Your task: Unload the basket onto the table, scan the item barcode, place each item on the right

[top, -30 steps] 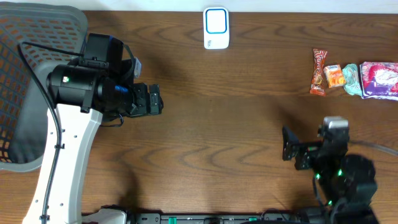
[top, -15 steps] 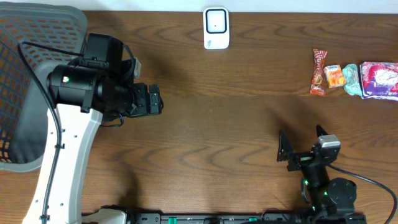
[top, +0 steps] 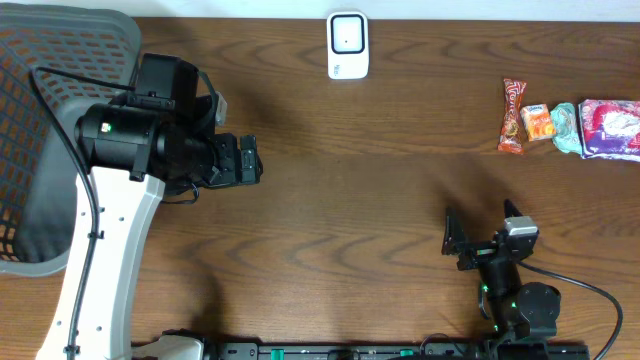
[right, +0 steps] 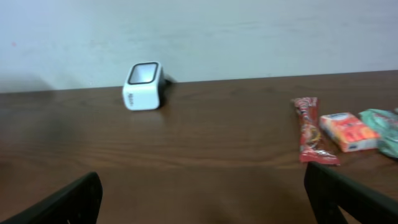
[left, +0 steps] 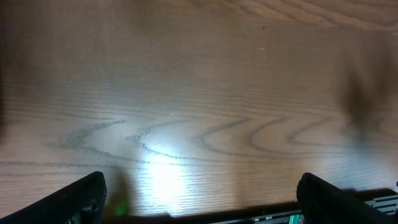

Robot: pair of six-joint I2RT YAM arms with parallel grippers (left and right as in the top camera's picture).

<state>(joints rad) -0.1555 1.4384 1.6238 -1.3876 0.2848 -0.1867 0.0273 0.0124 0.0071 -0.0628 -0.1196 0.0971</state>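
A white barcode scanner [top: 348,45] stands at the table's far edge in the overhead view; the right wrist view shows it at the left [right: 143,85]. The items lie in a row at the far right: a red candy bar [top: 513,115] [right: 308,127], an orange packet [top: 539,122] [right: 349,130], a teal packet [top: 566,128] and a pink-and-white bag [top: 610,128]. My left gripper [top: 252,160] [left: 202,205] is open over bare wood at the left. Near the front edge, my right gripper [top: 482,230] [right: 205,202] is open and empty, facing the scanner and items.
A grey plastic basket [top: 40,150] sits beyond the table's left end, behind the left arm. A pale wall [right: 199,31] rises right behind the scanner. A black rail [top: 350,350] runs along the table's front edge.
The right arm has drawn back toward the front edge and a little left, both jaws still wide. The left arm has hardly moved.
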